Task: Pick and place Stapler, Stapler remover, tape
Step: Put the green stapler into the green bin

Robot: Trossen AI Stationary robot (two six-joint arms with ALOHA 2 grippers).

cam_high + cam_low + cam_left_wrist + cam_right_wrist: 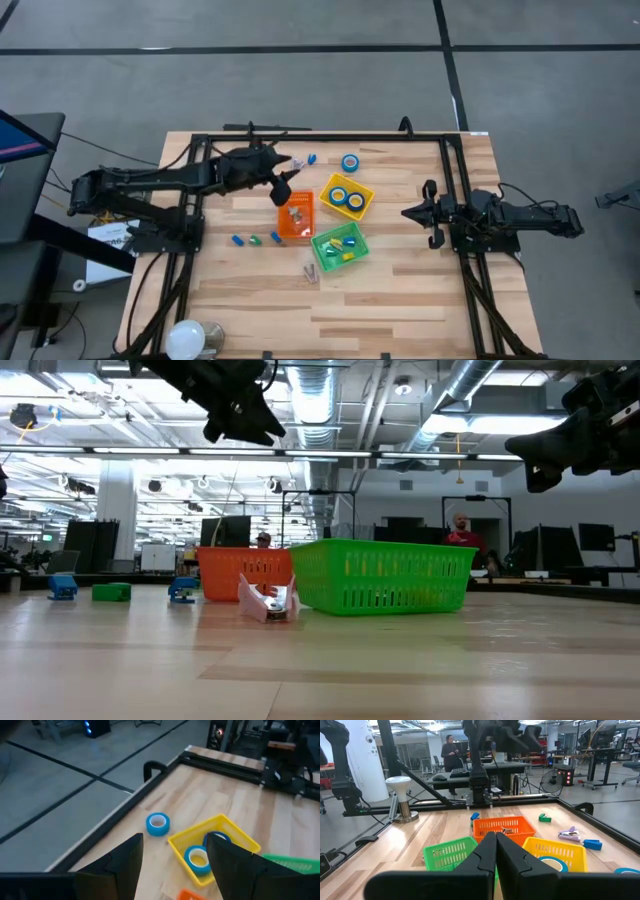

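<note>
- Tape: blue roll, white core, lying loose on the table beside the yellow bin.
- Left gripper: fingers spread, empty, above the orange bin.
- Right gripper: clenched, empty.

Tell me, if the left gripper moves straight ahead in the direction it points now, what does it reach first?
Probably the yellow bin holding two tape rolls; the open left gripper aims about there in its wrist view. The loose tape roll lies just beside that line; depth is unclear.

The high view looks straight down on the whole table. The low view sits at tabletop level, close to the green bin. Both wrist views, looking toward each other from nine and three o'clock, share the yellow bin.
</note>
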